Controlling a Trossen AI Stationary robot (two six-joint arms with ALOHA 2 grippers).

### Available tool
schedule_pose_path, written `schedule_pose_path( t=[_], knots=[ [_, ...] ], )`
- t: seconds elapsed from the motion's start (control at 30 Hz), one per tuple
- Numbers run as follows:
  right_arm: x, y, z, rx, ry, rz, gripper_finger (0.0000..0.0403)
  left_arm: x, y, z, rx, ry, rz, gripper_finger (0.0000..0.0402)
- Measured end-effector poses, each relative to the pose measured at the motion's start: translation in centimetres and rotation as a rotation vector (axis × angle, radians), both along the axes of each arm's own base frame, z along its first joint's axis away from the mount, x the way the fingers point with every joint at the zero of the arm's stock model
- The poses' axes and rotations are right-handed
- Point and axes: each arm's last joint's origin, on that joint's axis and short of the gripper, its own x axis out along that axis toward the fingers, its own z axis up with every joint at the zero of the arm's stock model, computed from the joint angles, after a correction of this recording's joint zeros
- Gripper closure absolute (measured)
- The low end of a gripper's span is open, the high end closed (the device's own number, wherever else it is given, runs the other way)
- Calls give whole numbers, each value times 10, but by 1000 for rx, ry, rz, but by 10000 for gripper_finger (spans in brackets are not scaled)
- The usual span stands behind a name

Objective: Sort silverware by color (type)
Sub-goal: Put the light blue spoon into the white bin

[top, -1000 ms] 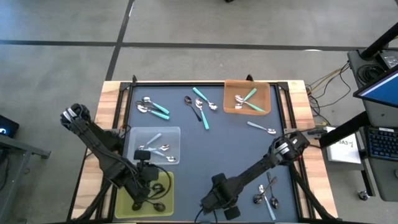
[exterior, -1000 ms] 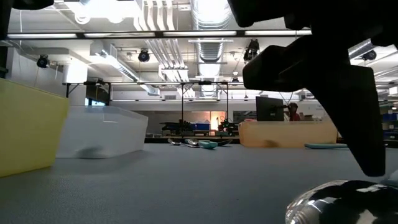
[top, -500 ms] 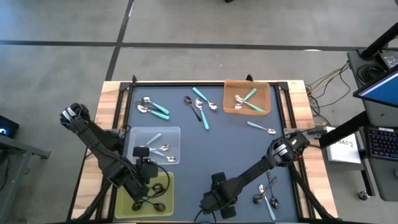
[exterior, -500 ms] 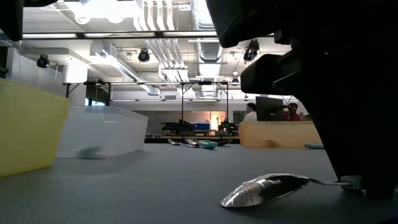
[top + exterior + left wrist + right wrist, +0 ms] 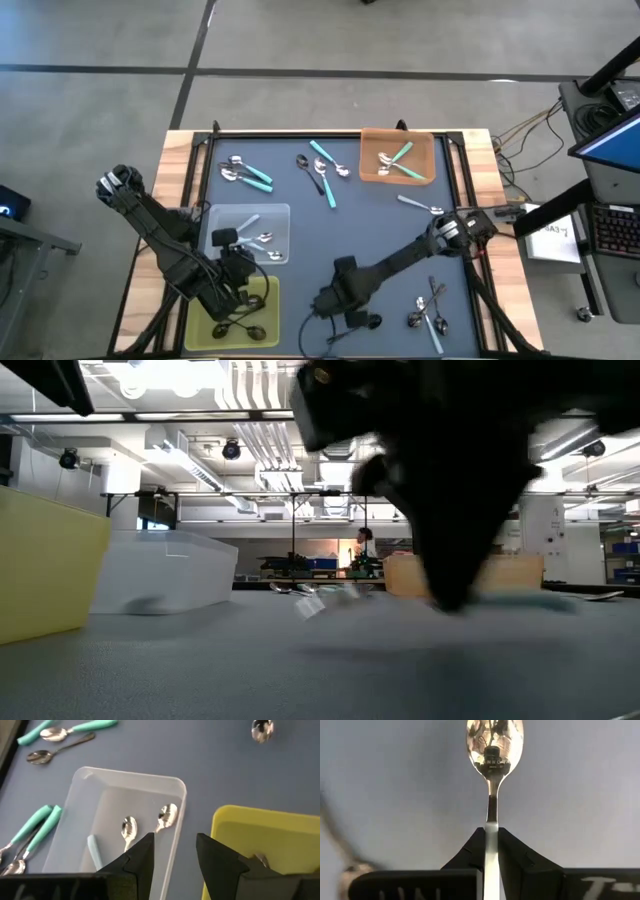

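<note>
Yellow tray (image 5: pixel 262 292) and clear tray (image 5: pixel 282 212) flank left gripper (image 5: pixel 172 851).

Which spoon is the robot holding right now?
The white-handled spoon pinched by its handle in the right gripper. It alone is gripped; the other spoons lie on the table or in the trays.

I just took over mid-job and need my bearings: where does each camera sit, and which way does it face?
High view: overhead, straight down on the table; shows both arms.
Low view: table height, level into the room; a dark arm blocks the middle.
Left wrist view: over the left gripper, open, facing the clear tray and yellow tray.
Right wrist view: past the right gripper, shut on a metal spoon.
Shared: high and left wrist views both show the clear tray.
</note>
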Motion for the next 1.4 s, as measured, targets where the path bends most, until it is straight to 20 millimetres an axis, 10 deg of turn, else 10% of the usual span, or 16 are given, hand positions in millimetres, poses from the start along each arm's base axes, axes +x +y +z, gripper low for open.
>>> schedule_pose_path(
  t=[0.73, 1.4],
  knots=[
    [44, -131, 153, 174, -840, -210, 386, 18, -2, -25, -246, -355, 206, 273],
    [55, -135, 174, 229, -1061, -135, 386, 23, 14, -44, -23, -1014, 293, 285]
  ],
)
